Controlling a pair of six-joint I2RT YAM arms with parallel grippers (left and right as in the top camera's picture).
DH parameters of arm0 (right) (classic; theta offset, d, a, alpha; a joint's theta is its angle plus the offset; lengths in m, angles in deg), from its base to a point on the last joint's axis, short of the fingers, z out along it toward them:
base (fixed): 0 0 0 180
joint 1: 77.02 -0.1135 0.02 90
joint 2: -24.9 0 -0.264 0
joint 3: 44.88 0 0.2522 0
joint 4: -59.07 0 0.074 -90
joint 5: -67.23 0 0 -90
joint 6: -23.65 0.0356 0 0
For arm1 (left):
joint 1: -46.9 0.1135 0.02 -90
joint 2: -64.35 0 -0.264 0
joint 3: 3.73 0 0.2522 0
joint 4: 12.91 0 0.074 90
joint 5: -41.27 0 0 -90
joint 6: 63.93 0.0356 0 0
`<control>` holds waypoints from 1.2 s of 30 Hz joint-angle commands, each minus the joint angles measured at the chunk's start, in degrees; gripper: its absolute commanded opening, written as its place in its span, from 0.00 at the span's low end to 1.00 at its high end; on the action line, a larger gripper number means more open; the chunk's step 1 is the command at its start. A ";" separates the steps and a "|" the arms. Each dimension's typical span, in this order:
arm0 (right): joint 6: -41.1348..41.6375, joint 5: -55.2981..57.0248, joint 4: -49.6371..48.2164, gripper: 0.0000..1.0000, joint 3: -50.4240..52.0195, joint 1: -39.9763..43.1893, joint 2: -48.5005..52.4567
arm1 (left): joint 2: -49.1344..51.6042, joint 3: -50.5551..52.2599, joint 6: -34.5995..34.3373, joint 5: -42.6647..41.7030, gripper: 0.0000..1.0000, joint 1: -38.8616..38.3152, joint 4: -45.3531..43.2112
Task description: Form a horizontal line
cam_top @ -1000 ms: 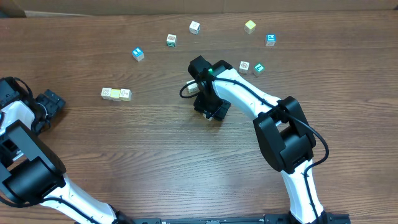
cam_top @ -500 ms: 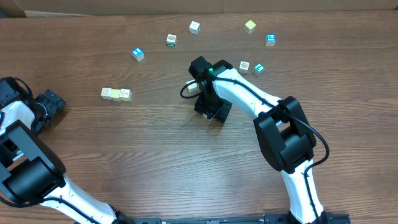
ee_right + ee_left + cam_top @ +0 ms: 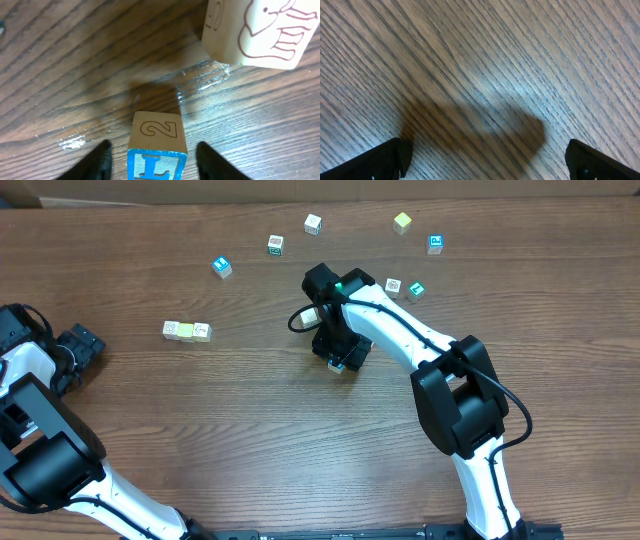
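Horizontal line [image 3: 187, 331]: three small cubes in a row, white, yellow, white. They touch side to side. The row sits on the left part of the counter, well apart from all the other cubes.
Blue cube [image 3: 156, 131]: it stands on the counter near the middle, far from the row. One face is white with a blue letter and a blue border. The top has a 2 on it.
Right end effector [image 3: 153, 150]: it is open. One finger is on each side of the blue cube, with a small gap on both sides, so it has no hold on the cube.
Elephant cube [image 3: 255, 30]: a pale cube with a drawn elephant. It is near the blue cube but not touching it.
Left end effector [image 3: 487, 160]: it is wide open with nothing in it. It hangs over bare wood at the far left.
Loose cubes [image 3: 276, 245]: white, yellow, blue and green ones lie spread along the far side.
Counter [image 3: 250, 440]: brown wood with long dark lines. It shines a little under the wrist cameras.
Room: a tan strip [image 3: 200, 188] runs behind the counter. I cannot tell what it is.
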 commanded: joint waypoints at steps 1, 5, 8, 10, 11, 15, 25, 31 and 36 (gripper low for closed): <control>0.07 0.52 -0.02 0.43 -1.33 0.37 -0.74 | 4.24 3.41 -0.79 1.84 0.99 0.96 2.27; 0.07 0.52 0.00 0.37 -1.33 0.37 -0.74 | 4.24 3.41 -0.79 1.84 0.99 0.96 2.29; 0.04 0.52 -0.17 0.38 -1.33 0.37 -0.74 | 4.24 3.41 -0.79 1.84 1.00 0.96 2.29; -0.63 0.46 -0.37 0.33 -1.33 0.37 -0.74 | 4.24 3.41 -0.79 1.84 0.99 0.96 2.29; -1.86 0.22 -0.59 0.30 -1.36 0.37 -0.74 | 4.24 3.41 -0.79 1.84 1.00 0.96 2.29; -4.59 -0.13 -0.50 0.27 -2.84 0.37 -0.74 | 4.24 3.41 -0.79 1.84 0.99 0.96 2.27; -9.05 -1.66 0.07 0.20 -17.03 -1.09 -0.74 | 4.24 3.41 -0.79 1.84 1.00 0.96 2.27; -12.48 -1.53 -7.91 0.16 -22.53 -4.50 -0.74 | 4.24 3.41 -0.79 1.84 0.99 0.96 2.29; -13.33 3.89 -16.06 0.15 -22.34 -8.50 -0.63 | 4.24 3.41 -0.79 1.84 0.99 0.96 2.27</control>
